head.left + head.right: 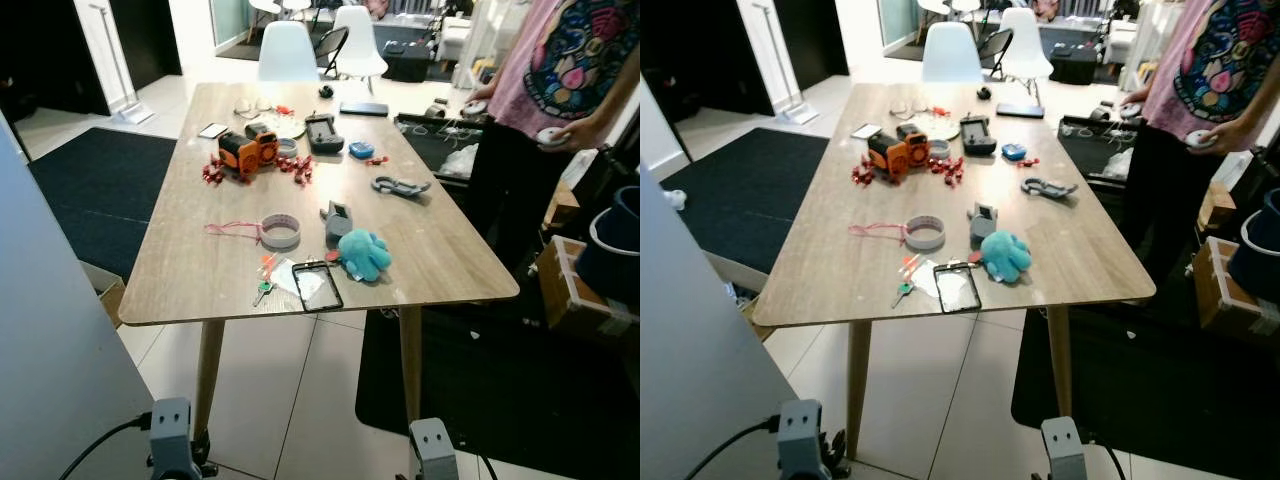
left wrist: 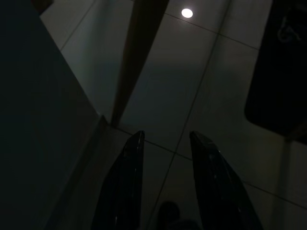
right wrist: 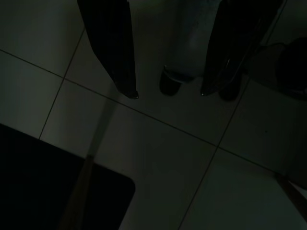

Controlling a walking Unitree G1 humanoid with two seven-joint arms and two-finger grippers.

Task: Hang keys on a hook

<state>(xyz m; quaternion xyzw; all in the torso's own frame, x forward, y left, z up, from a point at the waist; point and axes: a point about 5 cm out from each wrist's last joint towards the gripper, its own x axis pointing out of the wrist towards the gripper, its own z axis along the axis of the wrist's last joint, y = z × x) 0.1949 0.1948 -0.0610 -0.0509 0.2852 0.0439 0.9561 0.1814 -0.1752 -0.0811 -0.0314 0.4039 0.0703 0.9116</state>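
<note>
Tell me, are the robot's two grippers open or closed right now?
Both open. The left gripper and the right gripper each show two black fingers spread apart over the tiled floor, holding nothing.

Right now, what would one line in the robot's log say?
stage: before pickup | keys: near table edge, beside black frame | left claw: open, idle above floor | right claw: open, idle above floor

The person (image 1: 560, 90) beside the table (image 1: 200, 270) is cut off above the chest.
</note>
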